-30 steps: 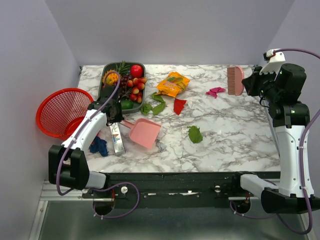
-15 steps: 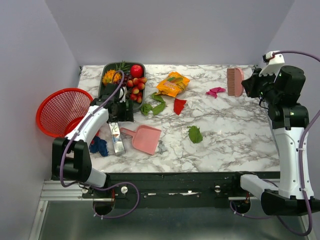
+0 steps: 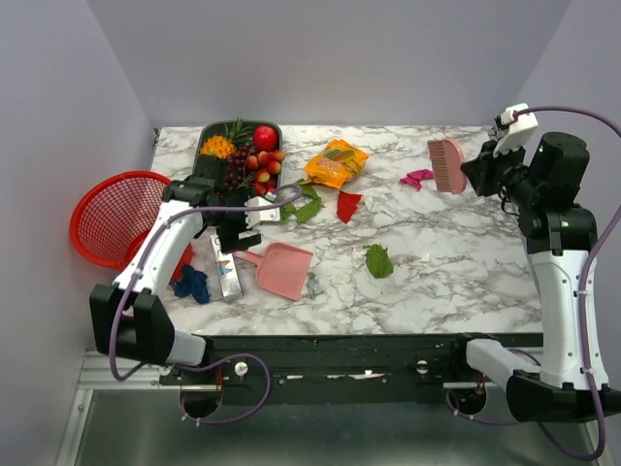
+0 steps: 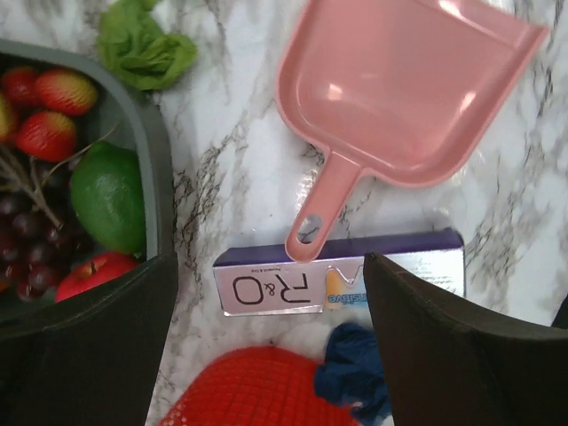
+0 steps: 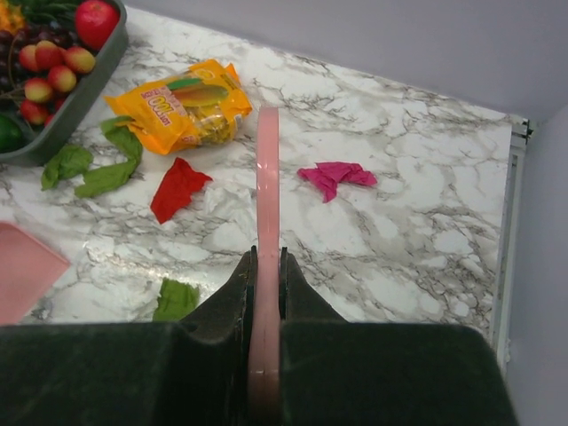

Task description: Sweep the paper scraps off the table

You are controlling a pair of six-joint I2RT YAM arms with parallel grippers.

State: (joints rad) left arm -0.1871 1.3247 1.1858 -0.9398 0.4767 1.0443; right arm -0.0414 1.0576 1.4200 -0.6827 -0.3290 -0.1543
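1. Watching from the side, I see the right pincer (image 3: pixel 475 170) pressed tight on the pink brush (image 3: pixel 448 165), which it holds off the table (image 3: pixel 456 272). The magenta scrap (image 3: pixel 418 178) lies just beyond and below the bristles.
2. The left pincer (image 3: pixel 238 233) is spread wide and pinching nothing. It hangs over the handle of the dustpan (image 3: pixel 284 270), and the handle's tip rests on a box (image 4: pixel 337 275) right under the gap between its fingers.
3. If that pincer closes low, I'd guess it could snag the box along with the handle and drag both.
4. The dustpan is loose for now, so scraps swept into it may just shove it away.
5. The red scrap (image 3: pixel 346 205) and the snack bag (image 3: pixel 335 163) sit close together, well ahead of the right pincer. A broad stroke there might carry the bag along.
6. The green scrap (image 3: pixel 378 260) lies out in the open between the two pincers. The blue scrap (image 3: pixel 192 283) is tucked behind the left pincer, past the box, where I doubt the brush can reach.
7. A second ago the brush was slightly further right, and it has since come slightly inward. The left arm has swung up toward the fruit tray (image 3: pixel 206 146), and the dustpan has turned a little.
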